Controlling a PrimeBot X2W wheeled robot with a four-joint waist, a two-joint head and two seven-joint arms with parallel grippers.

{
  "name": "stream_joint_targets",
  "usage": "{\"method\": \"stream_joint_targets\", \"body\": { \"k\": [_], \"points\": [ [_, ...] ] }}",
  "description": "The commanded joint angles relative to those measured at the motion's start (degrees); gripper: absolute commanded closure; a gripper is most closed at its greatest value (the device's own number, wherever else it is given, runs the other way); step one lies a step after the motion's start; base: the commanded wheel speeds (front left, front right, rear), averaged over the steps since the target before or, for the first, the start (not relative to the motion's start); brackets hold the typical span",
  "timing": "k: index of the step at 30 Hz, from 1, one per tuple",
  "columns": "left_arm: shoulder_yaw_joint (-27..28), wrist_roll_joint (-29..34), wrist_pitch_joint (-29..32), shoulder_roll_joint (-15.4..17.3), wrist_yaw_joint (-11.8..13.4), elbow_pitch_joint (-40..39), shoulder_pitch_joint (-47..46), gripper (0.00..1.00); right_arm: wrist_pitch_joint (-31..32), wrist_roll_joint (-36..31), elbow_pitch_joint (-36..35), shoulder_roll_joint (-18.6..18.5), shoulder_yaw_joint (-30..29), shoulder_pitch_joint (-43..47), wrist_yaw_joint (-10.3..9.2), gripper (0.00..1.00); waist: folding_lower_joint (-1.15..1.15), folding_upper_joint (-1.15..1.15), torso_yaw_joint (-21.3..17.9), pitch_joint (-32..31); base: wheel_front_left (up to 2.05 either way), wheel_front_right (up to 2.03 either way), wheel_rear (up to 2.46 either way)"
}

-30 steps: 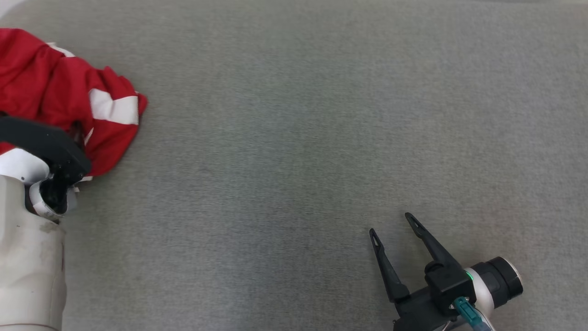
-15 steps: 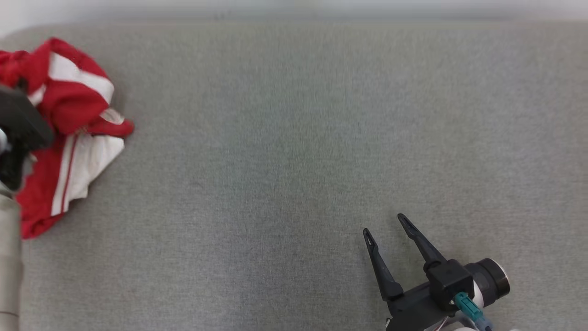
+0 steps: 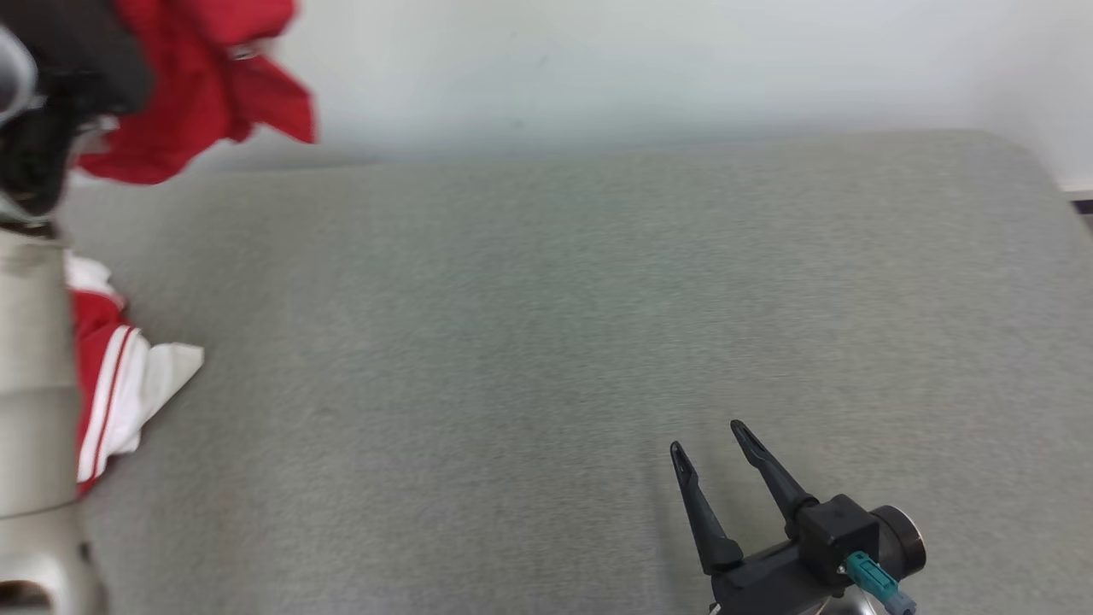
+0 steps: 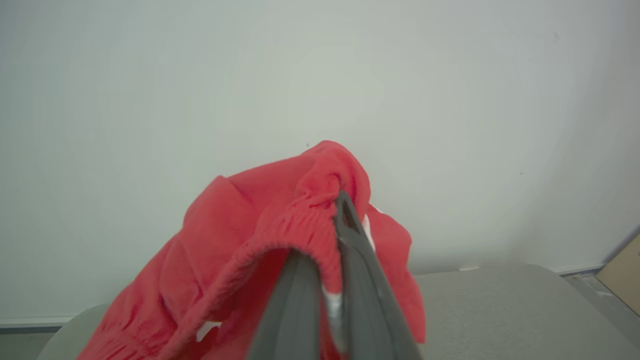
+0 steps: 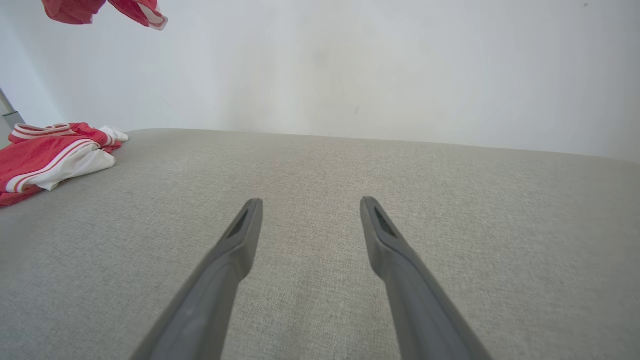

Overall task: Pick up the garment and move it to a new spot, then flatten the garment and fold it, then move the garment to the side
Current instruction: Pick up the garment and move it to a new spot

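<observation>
Fabric, red and bunched, is what my left end effector [image 4: 322, 235] has hold of: its two dark fingers [image 4: 362, 280] are pressed together on a ribbed edge of the garment [image 4: 260, 225], and the cloth drapes over and around them, hiding the tip of one. In the left wrist view that held part hangs in the air in front of a pale wall [image 4: 450, 100], with the far edge of the grey surface [image 4: 500, 300] low behind it. From my head camera the held part of the garment [image 3: 205, 85] sits at the upper left, well above the surface, beside the dark body of my left wrist. Lower down at the left edge, a heap [image 3: 111, 376] of red cloth with white panels and thin stripes lies on the surface, partly hidden behind my pale forearm [image 3: 34, 384]. Whether it joins the part I am holding I cannot tell, since the forearm covers the space between. The right wrist view shows that heap lying at the left end of the surface, and a red scrap with a white edge hanging apart from it at the top. My right end effector [image 3: 708, 436] sits low over the surface at the lower right, well apart from the garment, its fingers spread wide with nothing between them.
</observation>
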Motion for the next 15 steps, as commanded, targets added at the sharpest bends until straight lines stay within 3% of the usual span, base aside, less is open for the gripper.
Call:
{"method": "stream_joint_targets", "body": {
  "k": [1,4,7,15],
  "points": [
    [-1.43,-0.97,0.56,-1.79,-0.63,-2.34,-0.11,1.0,-0.48,0.47,0.43,-0.09,-0.16,0.49,-0.14,0.0,0.01,0.01,-5.03,-3.65,0.0,0.0,0.0],
    [-3.84,-3.9,-0.68,-6.98,-1.18,-6.36,3.71,1.0,-0.62,-0.76,0.72,-0.09,-1.7,1.17,-0.14,0.0,0.01,0.01,-8.07,-3.99,0.0,0.0,0.0],
    [-5.16,-5.2,-2.35,-9.78,-1.24,-8.02,6.66,1.0,-0.69,-1.63,0.47,-0.08,-2.79,1.31,-0.14,0.0,0.01,0.01,-9.52,-3.69,0.0,0.0,0.0],
    [-14.85,-2.55,-10.6,-13.13,-0.94,-5.68,22.24,1.0,0.39,-4.01,-1.07,-0.08,-4.47,1.89,-0.14,0.0,0.01,0.01,-15.78,-2.53,0.0,0.0,0.0]
  ]
}}
